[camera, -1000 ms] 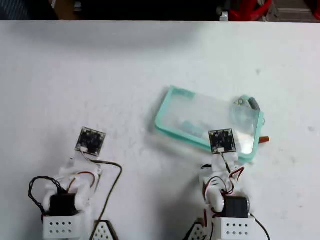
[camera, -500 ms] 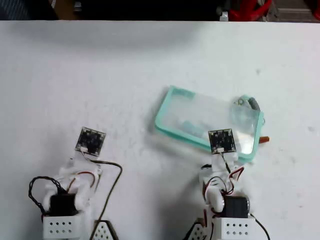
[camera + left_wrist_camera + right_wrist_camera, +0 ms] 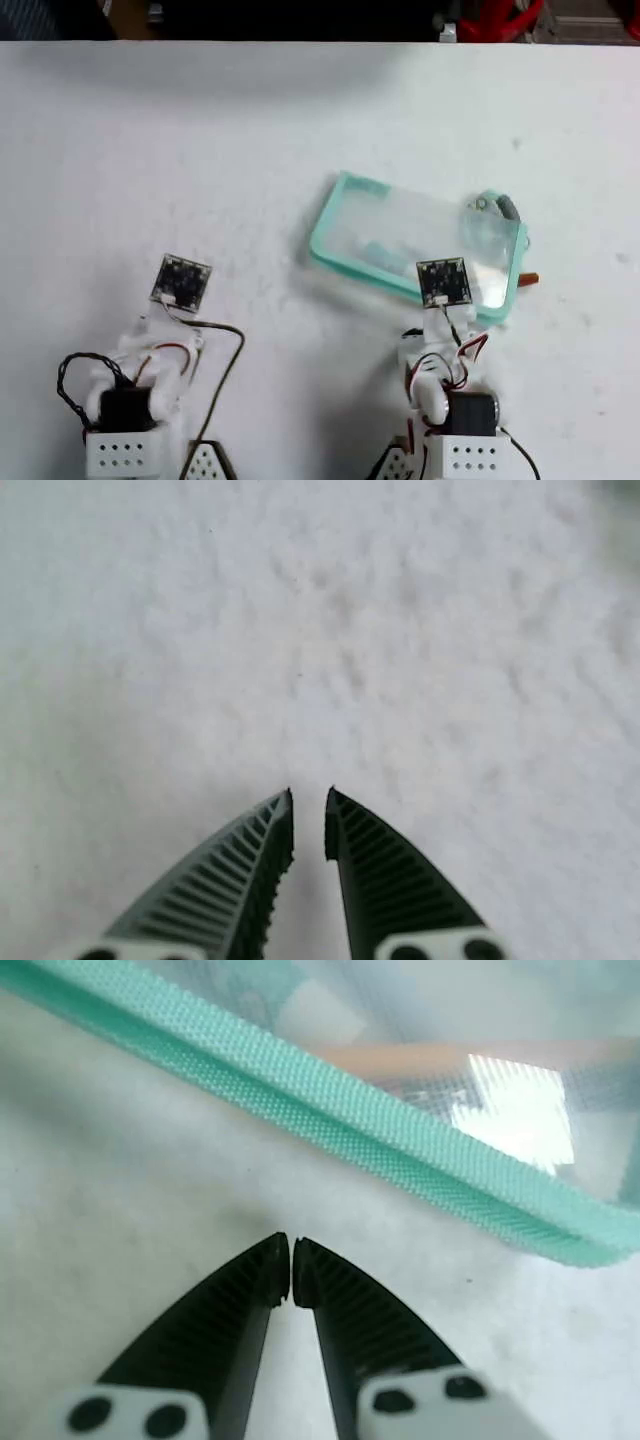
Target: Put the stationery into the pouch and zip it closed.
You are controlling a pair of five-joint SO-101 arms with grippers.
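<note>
A clear pouch (image 3: 415, 243) with teal edging lies flat on the white table, right of centre. Through its film I make out a teal item (image 3: 383, 251) and an orange pen (image 3: 440, 1058). A small orange tip (image 3: 528, 278) pokes out at the pouch's right end, and a grey loop (image 3: 506, 207) sits at its far right corner. My right gripper (image 3: 290, 1257) is shut and empty, just short of the pouch's near teal edge (image 3: 330, 1100). My left gripper (image 3: 308, 798) is shut over bare table, well left of the pouch.
The white table (image 3: 200, 140) stretches wide to the left of and behind the pouch. Both arm bases (image 3: 125, 440) stand at the near edge. Dark clutter lines the far edge (image 3: 480, 20) beyond the table.
</note>
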